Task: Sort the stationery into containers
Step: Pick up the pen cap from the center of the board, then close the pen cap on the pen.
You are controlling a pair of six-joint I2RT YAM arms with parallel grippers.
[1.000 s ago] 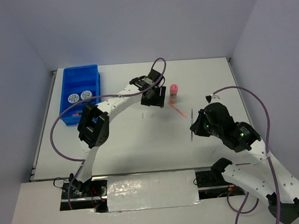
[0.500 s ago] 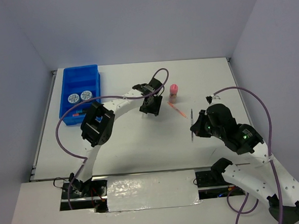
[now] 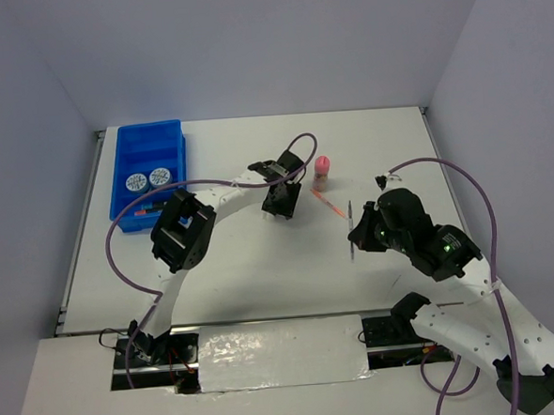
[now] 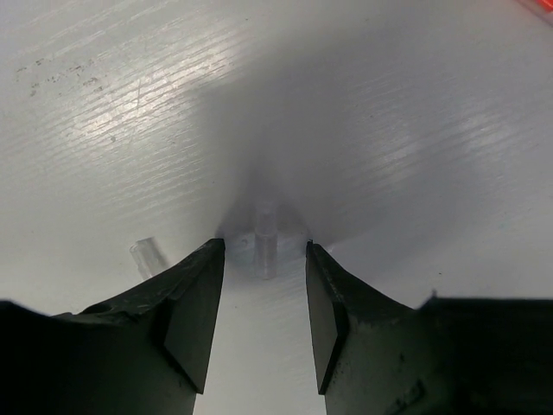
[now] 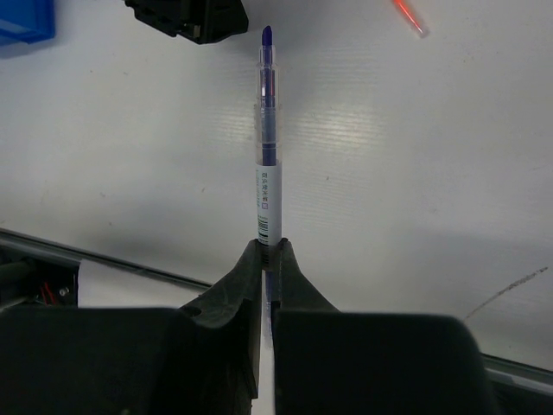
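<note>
Our right gripper [image 5: 264, 248] pinches the pen [image 5: 269, 173] near its middle, tip pointing ahead; we should carry it level. Left gripper [image 4: 263, 252] gapes, empty.

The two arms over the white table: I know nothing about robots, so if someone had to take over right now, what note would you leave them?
Left gripper: fingers open, low over the table, straddling a small clear piece. Nothing is gripped.
Right gripper: fingers shut on a blue-tipped pen.
Done: two round discs and a few small items lie in the blue tray at the far left.
To do: bin the held pen, then the pink-capped tube and the orange stick, both out on the table. I cannot tell what the clear piece is.
</note>
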